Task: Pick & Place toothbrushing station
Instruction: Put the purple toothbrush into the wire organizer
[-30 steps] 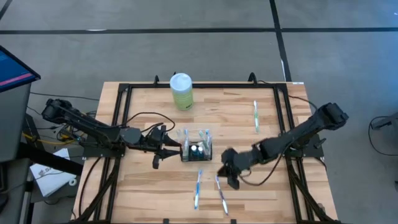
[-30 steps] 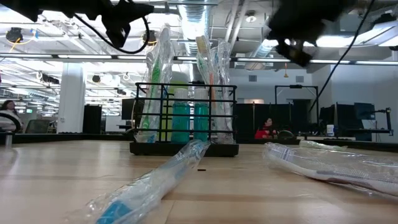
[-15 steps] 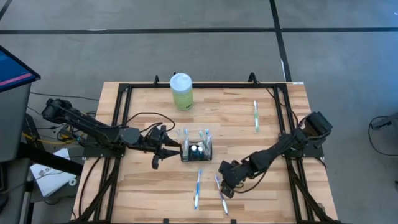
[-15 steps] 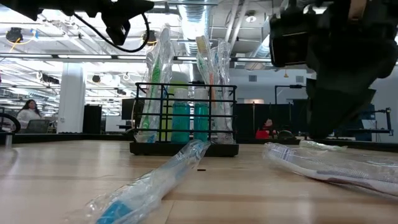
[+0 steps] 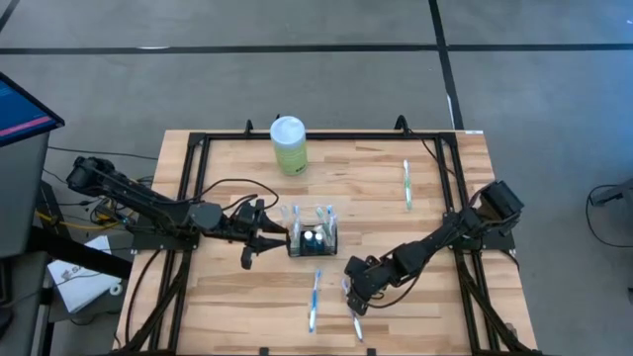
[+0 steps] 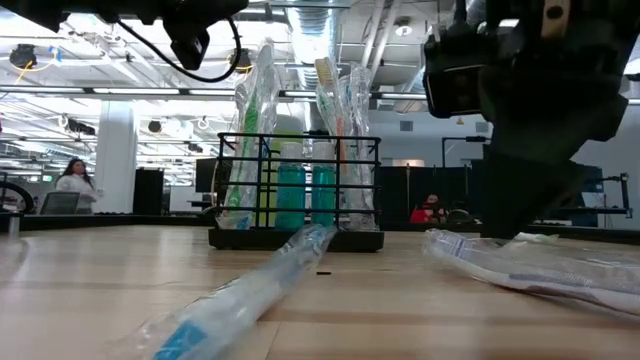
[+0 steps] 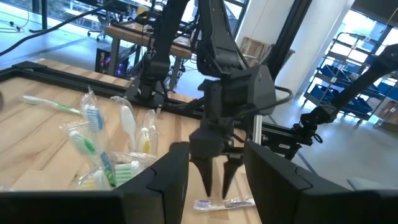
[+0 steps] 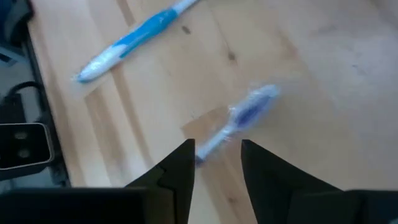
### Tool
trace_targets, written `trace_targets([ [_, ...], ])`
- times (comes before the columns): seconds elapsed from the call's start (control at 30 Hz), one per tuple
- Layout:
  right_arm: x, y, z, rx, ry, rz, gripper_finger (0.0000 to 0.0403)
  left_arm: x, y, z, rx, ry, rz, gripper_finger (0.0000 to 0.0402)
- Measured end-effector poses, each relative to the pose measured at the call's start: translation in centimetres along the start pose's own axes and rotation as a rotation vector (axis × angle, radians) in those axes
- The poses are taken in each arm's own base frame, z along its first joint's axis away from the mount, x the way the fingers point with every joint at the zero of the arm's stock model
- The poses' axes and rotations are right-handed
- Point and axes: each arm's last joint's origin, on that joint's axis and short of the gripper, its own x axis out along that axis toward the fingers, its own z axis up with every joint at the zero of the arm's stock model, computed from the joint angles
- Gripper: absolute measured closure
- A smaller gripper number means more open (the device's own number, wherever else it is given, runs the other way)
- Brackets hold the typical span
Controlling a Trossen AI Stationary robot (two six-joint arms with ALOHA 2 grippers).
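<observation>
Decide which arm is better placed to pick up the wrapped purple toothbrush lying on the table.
Right: its open end effector hangs directly over the wrapped purple toothbrush; the left end effector waits beside the black wire-mesh caddy.

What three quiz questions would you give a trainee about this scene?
1. True or false: the caddy is empty.
2. The right gripper hangs over: A the caddy; B a wrapped toothbrush; C bare wood.
3. How many toothbrushes lie outside the caddy?

Key: 1 false, it holds wrapped brushes; 2 B; 3 three.
</observation>
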Motion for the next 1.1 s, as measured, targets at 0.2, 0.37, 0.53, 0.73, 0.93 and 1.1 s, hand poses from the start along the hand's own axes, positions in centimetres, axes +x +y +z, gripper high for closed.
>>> trace_targets([
  [0.2, 1.2, 0.3, -0.1, -0.005, 0.019, 0.004, 0.028, 0.0, 0.0, 0.0, 0.0, -0.001, -0.003, 0.0254],
  [0.37, 1.1, 0.5, 0.0, -0.006, 0.018, 0.011, 0.028, 0.0, -0.1, 0.0, -0.001, -0.002, -0.006, 0.0254],
  [0.53, 1.1, 0.4, 0.0, -0.006, 0.026, 0.005, 0.028, 0.0, -0.2, 0.0, 0.0, 0.0, -0.012, 0.0254],
  [0.73, 1.1, 0.6, 0.0, -0.002, 0.018, 0.017, 0.028, -0.1, -0.3, -0.1, -0.001, 0.001, -0.018, 0.0254],
  [0.93, 2.2, 0.3, -0.3, 0.0, 0.021, 0.021, 0.0281, -0.1, -0.3, 0.0, -0.001, -0.001, -0.017, 0.0254],
  [1.1, 3.1, 0.9, -0.1, -0.023, 0.028, 0.046, 0.0281, -0.1, -0.3, 0.0, -0.001, -0.001, -0.016, 0.0254],
])
